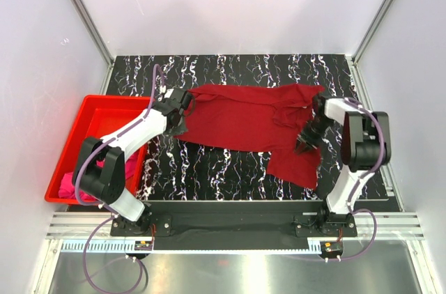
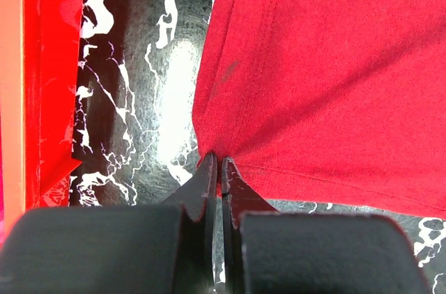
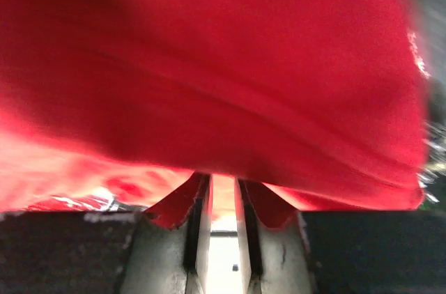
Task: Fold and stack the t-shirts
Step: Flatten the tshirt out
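A dark crimson t-shirt point(image 1: 244, 123) lies spread across the black marbled table, rumpled and partly doubled over at its right end. My left gripper point(image 1: 183, 110) is at the shirt's left edge. In the left wrist view that gripper point(image 2: 217, 162) is shut on a corner of the crimson cloth point(image 2: 327, 64). My right gripper point(image 1: 304, 143) sits on the shirt's right part. In its own view the jaws of the right gripper point(image 3: 223, 180) stand a narrow gap apart, and the cloth point(image 3: 223, 64) drapes over their tips. A magenta pink t-shirt point(image 1: 70, 184) lies bunched in the red bin.
The red plastic bin point(image 1: 83, 108) stands at the table's left edge, close beside my left arm; its wall point(image 2: 49, 64) fills the left of the left wrist view. Bare marbled tabletop point(image 1: 209, 168) lies in front of the shirt. White walls enclose the table on three sides.
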Controlling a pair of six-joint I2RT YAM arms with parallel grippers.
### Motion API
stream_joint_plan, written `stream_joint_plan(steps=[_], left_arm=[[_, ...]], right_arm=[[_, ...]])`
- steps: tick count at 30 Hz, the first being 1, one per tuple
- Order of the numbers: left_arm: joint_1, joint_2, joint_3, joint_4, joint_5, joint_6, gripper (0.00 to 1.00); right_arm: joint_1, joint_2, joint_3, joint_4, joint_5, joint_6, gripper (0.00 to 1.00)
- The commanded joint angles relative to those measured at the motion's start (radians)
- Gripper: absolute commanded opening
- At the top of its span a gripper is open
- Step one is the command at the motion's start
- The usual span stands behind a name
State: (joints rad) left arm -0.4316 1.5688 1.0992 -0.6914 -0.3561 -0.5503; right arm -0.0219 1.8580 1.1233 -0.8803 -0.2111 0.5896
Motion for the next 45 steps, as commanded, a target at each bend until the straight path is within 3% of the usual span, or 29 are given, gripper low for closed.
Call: stream_joint_plan(steps=[1, 6, 9, 10, 13, 16, 19, 22, 24, 26, 28, 34, 45], left_arm=[[0.002, -0.027, 0.065, -0.011, -0.040, 0.003, 0.00], [0.002, -0.030, 0.100, -0.019, -0.044, 0.003, 0.00], [0.002, -0.024, 0.106, -0.022, -0.047, 0.021, 0.00], [0.002, -0.026, 0.106, -0.016, -0.047, 0.026, 0.00], [0.002, -0.024, 0.105, -0.002, -0.040, 0.044, 0.00], [0.002, -0.018, 0.108, 0.006, -0.020, 0.050, 0.00], [0.002, -0.010, 0.105, 0.016, -0.003, 0.055, 0.00], [0.002, 0.007, 0.111, 0.016, 0.006, 0.059, 0.00], [0.002, 0.013, 0.116, 0.013, 0.012, 0.064, 0.00], [0.002, 0.013, 0.116, 0.015, 0.016, 0.067, 0.00], [0.002, 0.014, 0.116, 0.016, 0.020, 0.069, 0.00], [0.002, 0.007, 0.111, 0.016, 0.029, 0.066, 0.00], [0.002, -0.016, 0.099, 0.010, 0.031, 0.067, 0.00]], right_arm=[[0.103, 0.100, 0.120, 0.093, 0.081, 0.024, 0.25], [0.171, 0.249, 0.436, -0.002, 0.064, 0.052, 0.27], [0.160, 0.212, 0.515, -0.097, 0.098, 0.029, 0.36], [0.155, 0.184, 0.491, -0.111, 0.113, 0.013, 0.43], [0.108, 0.036, 0.352, -0.132, 0.102, -0.023, 0.53], [0.028, -0.118, 0.189, -0.111, 0.061, -0.045, 0.54], [-0.024, -0.221, 0.057, -0.094, -0.012, -0.065, 0.52], [-0.010, -0.295, -0.084, -0.034, -0.111, -0.015, 0.37], [-0.001, -0.351, -0.147, -0.013, -0.120, 0.024, 0.35], [0.002, -0.371, -0.224, 0.009, -0.140, 0.036, 0.37], [0.008, -0.370, -0.270, 0.033, -0.148, 0.038, 0.47], [0.016, -0.300, -0.286, 0.105, -0.129, 0.019, 0.56], [0.089, -0.262, -0.321, 0.245, -0.076, 0.048, 0.52]])
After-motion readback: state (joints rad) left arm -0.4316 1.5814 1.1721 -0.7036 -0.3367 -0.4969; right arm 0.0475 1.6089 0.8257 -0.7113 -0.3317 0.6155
